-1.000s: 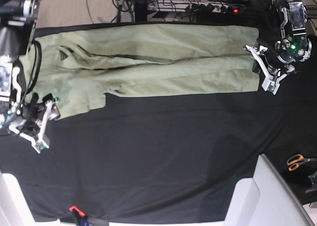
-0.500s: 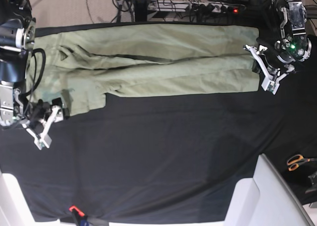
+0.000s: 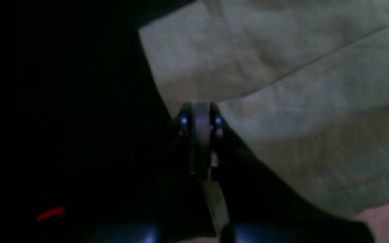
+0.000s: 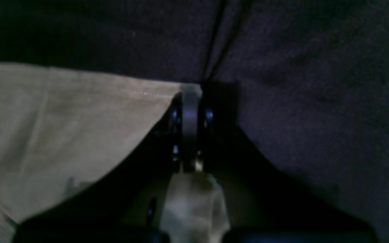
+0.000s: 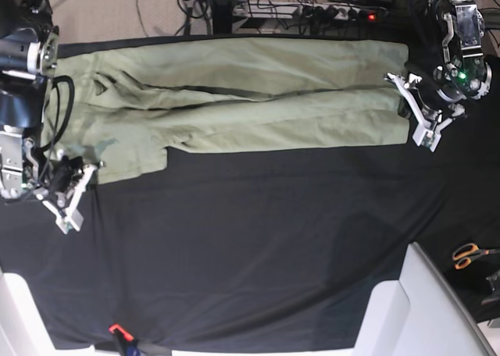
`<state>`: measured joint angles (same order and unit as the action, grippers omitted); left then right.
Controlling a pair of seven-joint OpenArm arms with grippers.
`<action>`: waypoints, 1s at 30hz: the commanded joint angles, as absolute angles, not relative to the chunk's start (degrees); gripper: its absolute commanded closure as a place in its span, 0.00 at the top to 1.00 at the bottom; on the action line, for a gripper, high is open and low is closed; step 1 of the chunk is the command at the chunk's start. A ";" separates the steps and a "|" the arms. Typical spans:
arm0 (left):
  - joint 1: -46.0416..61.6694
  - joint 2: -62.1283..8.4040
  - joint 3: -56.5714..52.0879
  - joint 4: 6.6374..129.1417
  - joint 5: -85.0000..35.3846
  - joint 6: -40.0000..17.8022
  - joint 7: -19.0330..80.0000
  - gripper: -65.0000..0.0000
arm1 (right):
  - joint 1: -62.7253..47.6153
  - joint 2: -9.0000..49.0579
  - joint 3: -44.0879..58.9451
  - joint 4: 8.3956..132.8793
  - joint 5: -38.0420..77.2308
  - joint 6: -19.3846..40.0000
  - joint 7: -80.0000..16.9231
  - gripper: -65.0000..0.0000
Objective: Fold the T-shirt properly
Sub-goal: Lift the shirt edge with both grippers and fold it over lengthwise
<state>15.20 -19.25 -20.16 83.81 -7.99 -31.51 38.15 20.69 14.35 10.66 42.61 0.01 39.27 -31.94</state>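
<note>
The T-shirt lies on the black table cloth, stretched as a long folded band across the far part of the table in the base view, with one sleeve section hanging toward the near side at that view's left end. The right gripper sits at this left end, at the near corner of the sleeve section. In the right wrist view the fingers are pressed together on the hemmed corner of the fabric — a bunch of green cloth shows just behind the closed tips, so the right gripper is clamped on the T-shirt. The left gripper sits at the opposite end, at the base view's right, against the edge of the band. In the left wrist view its fingers are pressed together with no gap, at the border of the T-shirt where two layers overlap — a thin strip of pale fabric appears behind the tips, so the left gripper is clamped on the T-shirt too. Orange-handled scissors lie well apart from the garment, at the right edge of the base view.
</note>
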 commanded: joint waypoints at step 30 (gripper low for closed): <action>14.81 -20.35 -20.53 84.79 -8.40 -31.43 37.32 0.00 | -14.90 6.02 15.43 113.80 0.40 40.00 -68.62 0.00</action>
